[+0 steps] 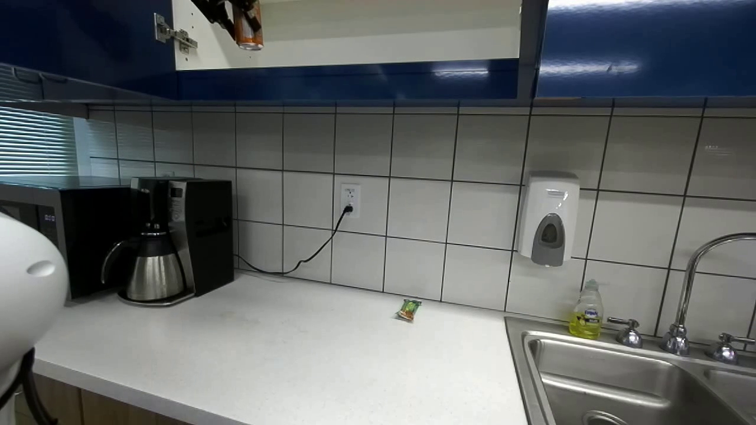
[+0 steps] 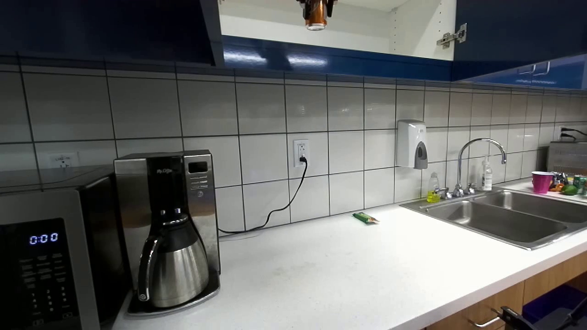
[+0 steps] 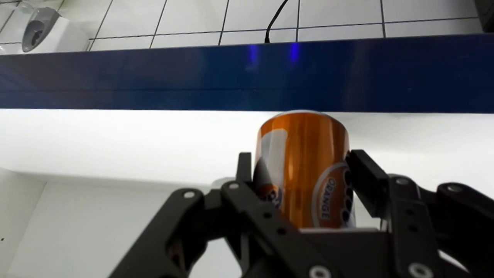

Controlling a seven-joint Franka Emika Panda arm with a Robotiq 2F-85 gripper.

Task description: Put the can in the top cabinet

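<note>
Up at the blue wall cabinet, above the countertop's back edge, a black claw grasps an orange soda can, with a finger on each side. The can hangs roughly upright at the cabinet's opening, silvery end down; that end sticks out past the fingers, which should let it land first. The cabinet doors are swung wide, presumably to give the arm room.

Below, near the countertop's back edge and about midway along, lies a small green packet, out of the way. Toward the left end, a coffee maker stands beside a microwave; a cord runs from behind it to a wall outlet, the likely reason for that spot. A sink takes the right end.

Both exterior views cut off the claw and the can's upper part. The arm is out of sight, save perhaps a white rounded shape at far left. The cabinet's front rim hides its floor there, so whether the can is past the rim or just in front is unclear. In the upside-down wrist view, the claw covers part of the label; "ORANGE" is readable.
</note>
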